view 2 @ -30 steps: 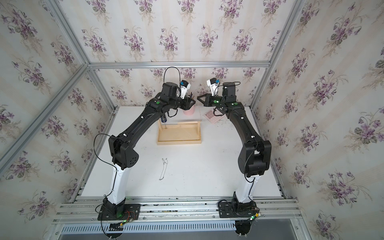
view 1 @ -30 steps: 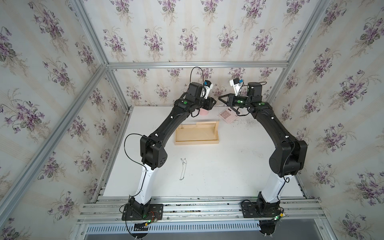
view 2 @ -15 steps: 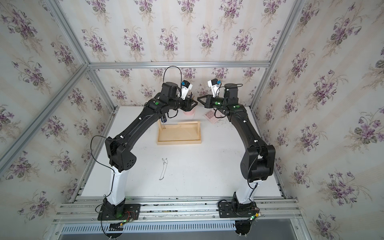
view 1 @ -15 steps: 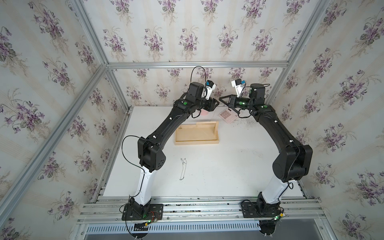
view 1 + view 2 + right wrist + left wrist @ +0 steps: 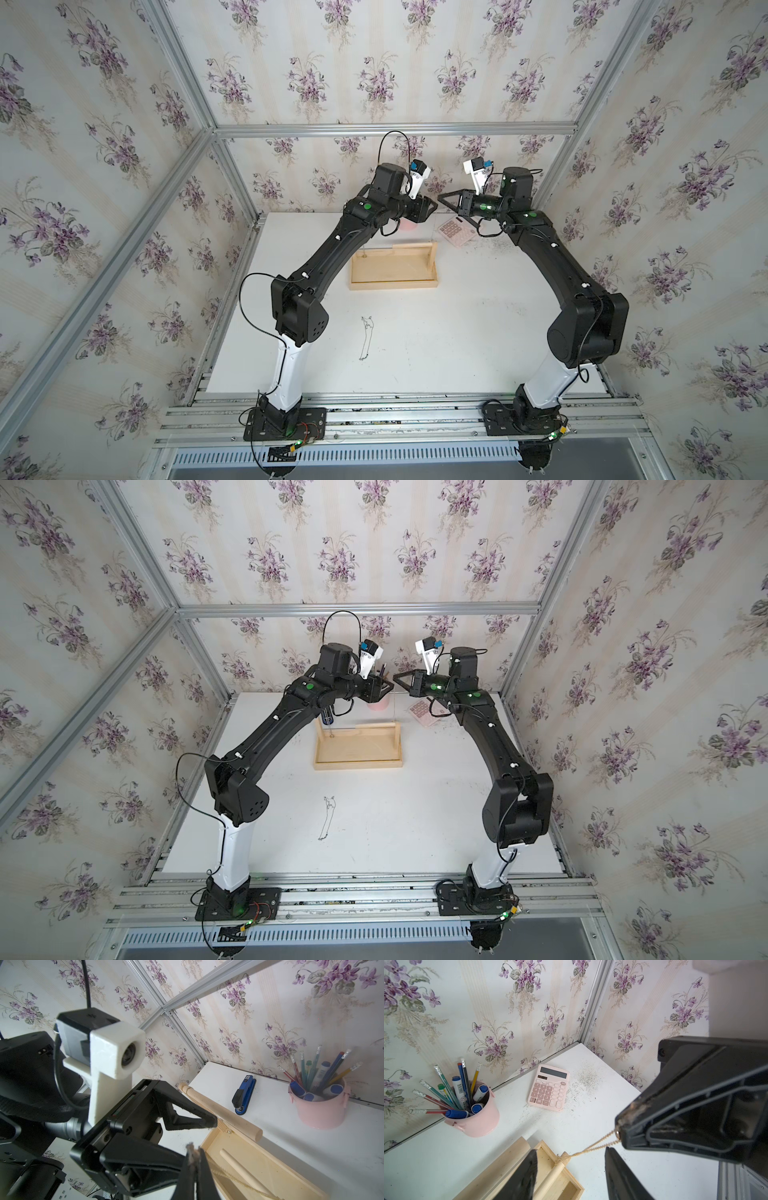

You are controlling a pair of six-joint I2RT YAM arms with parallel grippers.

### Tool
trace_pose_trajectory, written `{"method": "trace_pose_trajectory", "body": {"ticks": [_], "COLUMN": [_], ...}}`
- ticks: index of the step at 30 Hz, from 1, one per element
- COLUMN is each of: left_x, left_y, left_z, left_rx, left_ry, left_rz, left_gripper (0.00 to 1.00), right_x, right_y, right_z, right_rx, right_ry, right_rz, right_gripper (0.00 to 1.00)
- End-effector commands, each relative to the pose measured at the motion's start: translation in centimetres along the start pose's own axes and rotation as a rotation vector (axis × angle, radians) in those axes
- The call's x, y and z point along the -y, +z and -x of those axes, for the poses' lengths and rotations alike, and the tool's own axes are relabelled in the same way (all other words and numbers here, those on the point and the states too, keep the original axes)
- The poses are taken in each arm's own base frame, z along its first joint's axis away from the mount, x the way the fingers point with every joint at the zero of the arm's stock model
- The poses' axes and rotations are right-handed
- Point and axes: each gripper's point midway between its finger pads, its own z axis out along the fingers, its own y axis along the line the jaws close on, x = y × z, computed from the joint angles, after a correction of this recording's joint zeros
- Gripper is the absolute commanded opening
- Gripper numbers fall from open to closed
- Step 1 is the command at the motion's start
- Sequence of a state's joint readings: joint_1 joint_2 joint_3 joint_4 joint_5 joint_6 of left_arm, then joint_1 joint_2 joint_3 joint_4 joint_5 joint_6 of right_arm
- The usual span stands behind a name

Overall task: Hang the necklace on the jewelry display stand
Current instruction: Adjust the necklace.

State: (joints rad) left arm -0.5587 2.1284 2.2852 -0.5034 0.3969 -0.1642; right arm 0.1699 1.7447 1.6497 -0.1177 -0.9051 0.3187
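The necklace [image 5: 583, 1150] loops a dowel [image 5: 554, 1169] end on the jewelry display stand [image 5: 508, 1159], seemingly taut to the right gripper [image 5: 622, 1130] clamped on it. The left gripper [image 5: 571, 1149] stands parted, empty. A pull could slip it off the end.

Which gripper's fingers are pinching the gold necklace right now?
The right gripper: its fingers are shut on the gold necklace. The left gripper has its fingers apart, holding nothing.
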Motion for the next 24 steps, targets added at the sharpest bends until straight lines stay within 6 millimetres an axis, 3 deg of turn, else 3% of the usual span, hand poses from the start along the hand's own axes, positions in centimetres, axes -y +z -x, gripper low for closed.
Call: {"method": "trace_pose_trajectory", "body": {"ticks": [1, 24], "left_x": [0.10, -0.43], "left_y": [-0.13, 0.07], "left_z": [1.22, 1.53], "left_rx": [0.044, 0.052], "left_ry": [0.022, 0.009], "left_rz": [-0.001, 0.000], "left_gripper": [0.54, 0.55], "right_x": [-0.88, -1.07], "right_y": [-0.34, -0.50], "right_z": [0.71, 0.72], "right_rx": [0.022, 0.024], "right_ry": [-0.026, -0.031], "right_rz": [0.022, 0.027], "right_gripper": [0.05, 0.06]}}
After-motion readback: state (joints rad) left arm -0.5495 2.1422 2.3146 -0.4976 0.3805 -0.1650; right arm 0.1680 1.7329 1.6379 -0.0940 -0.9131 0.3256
